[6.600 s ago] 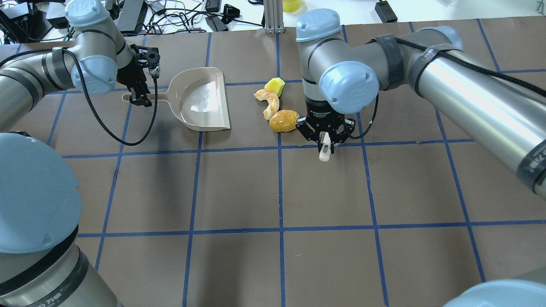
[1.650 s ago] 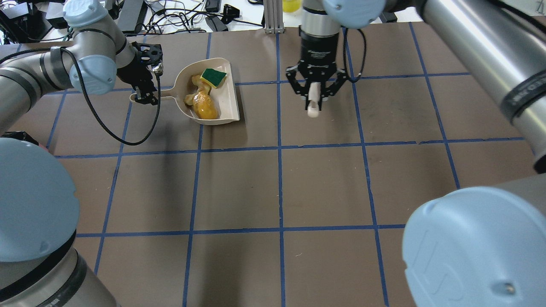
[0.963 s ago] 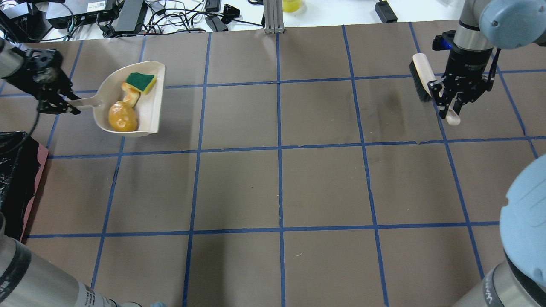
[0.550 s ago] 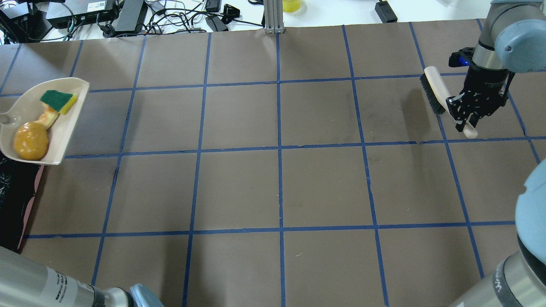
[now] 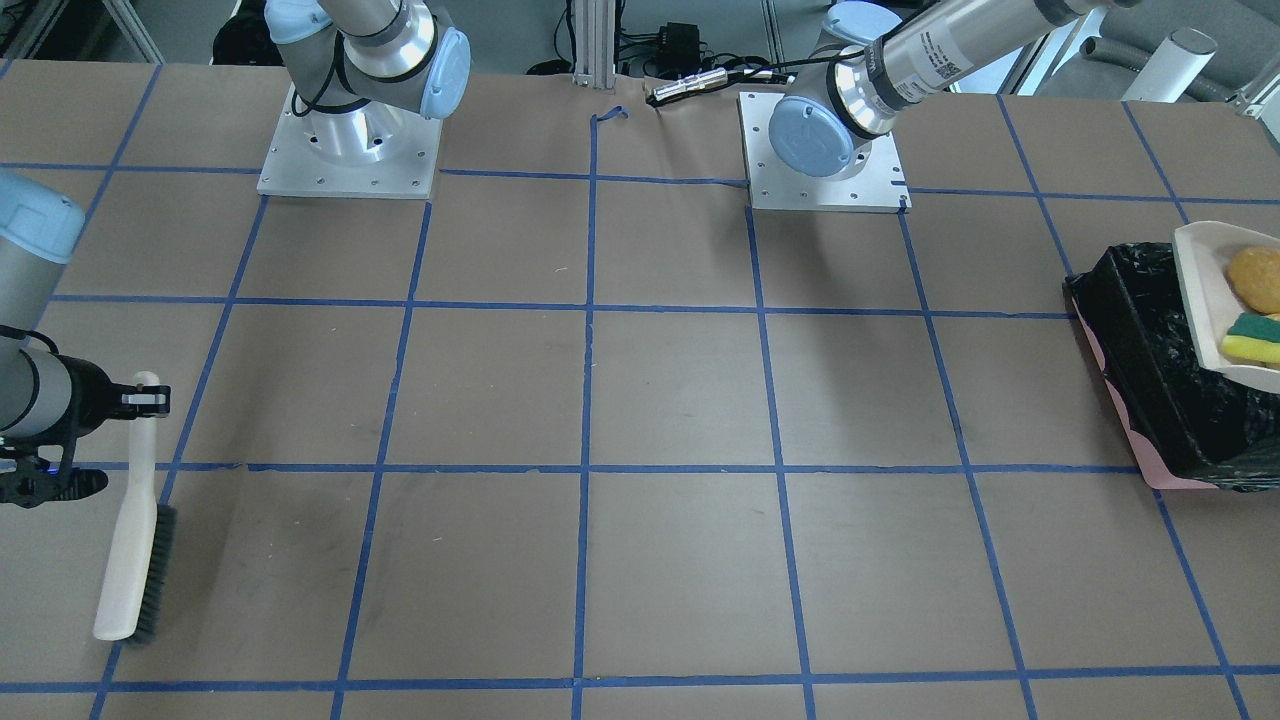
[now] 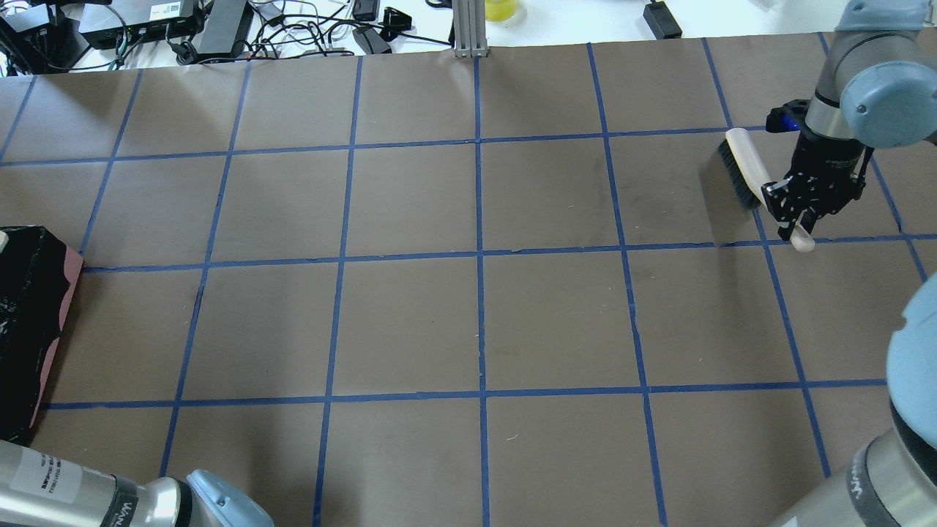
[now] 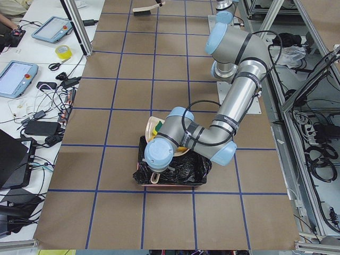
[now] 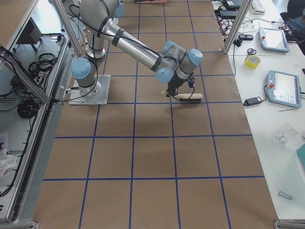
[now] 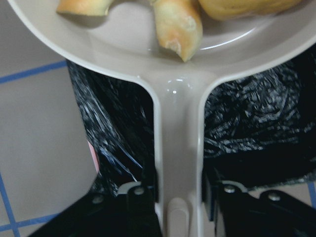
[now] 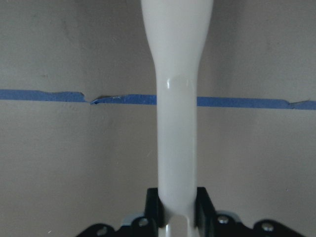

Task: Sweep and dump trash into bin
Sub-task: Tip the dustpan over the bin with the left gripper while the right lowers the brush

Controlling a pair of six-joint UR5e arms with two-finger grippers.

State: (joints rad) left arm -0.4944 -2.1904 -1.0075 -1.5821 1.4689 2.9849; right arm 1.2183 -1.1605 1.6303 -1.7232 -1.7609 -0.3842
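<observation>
My left gripper (image 9: 177, 192) is shut on the handle of the beige dustpan (image 9: 177, 123) and holds it over the bin (image 5: 1150, 375), a box lined with black plastic (image 9: 256, 128) with a pink edge at its base. The dustpan (image 5: 1195, 290) holds the yellow-brown lump (image 5: 1257, 278), the yellow-green sponge (image 5: 1255, 340) and the orange-cream peel piece (image 9: 175, 22). My right gripper (image 6: 801, 216) is shut on the white handle (image 10: 177, 98) of a brush (image 6: 745, 172), low over the far right of the table.
The bin (image 6: 25, 322) stands at the table's left edge. Both arm bases (image 5: 345, 150) are bolted at the robot's side. Cables and devices (image 6: 219, 25) lie beyond the far edge. The brown paper with the blue tape grid (image 6: 479, 263) covers the table.
The trash was swept into the dustpan. My left gripper then carried the loaded dustpan left, out of the overhead view, to above the bin. My right gripper took the brush to the far right.
</observation>
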